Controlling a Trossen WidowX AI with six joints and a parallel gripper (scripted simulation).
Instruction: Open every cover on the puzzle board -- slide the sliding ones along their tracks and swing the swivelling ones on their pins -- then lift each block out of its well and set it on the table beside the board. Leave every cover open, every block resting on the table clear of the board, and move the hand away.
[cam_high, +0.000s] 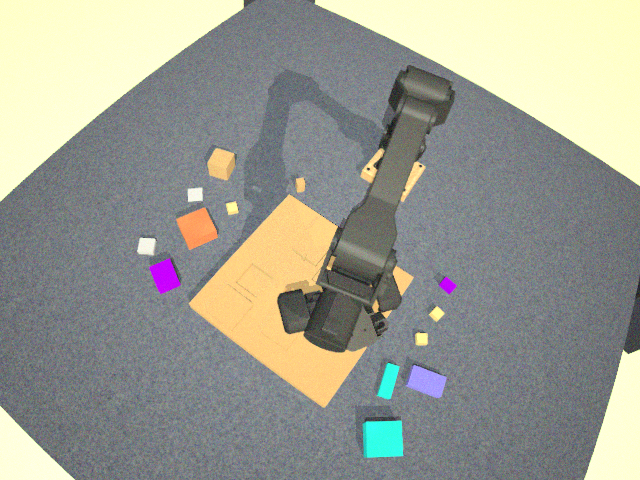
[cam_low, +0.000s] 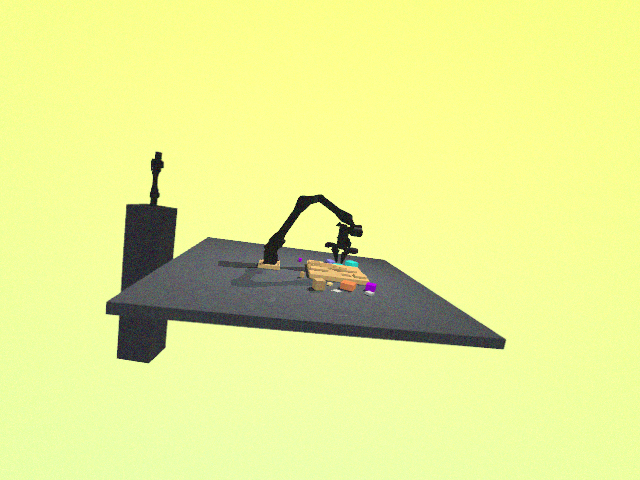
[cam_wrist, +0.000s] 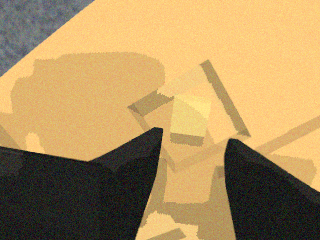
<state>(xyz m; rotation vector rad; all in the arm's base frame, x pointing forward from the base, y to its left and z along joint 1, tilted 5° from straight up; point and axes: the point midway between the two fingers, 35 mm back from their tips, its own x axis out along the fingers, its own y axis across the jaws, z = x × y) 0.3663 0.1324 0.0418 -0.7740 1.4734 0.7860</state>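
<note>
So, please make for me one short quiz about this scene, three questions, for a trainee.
1. True or false: the gripper is holding the yellow block.
2. Which is larger: the orange block or the white block beside the larger purple one?
3. Fill in: the yellow block in the wrist view lies in a ____ of the puzzle board.

Key: 1. false; 2. the orange block; 3. well
</note>
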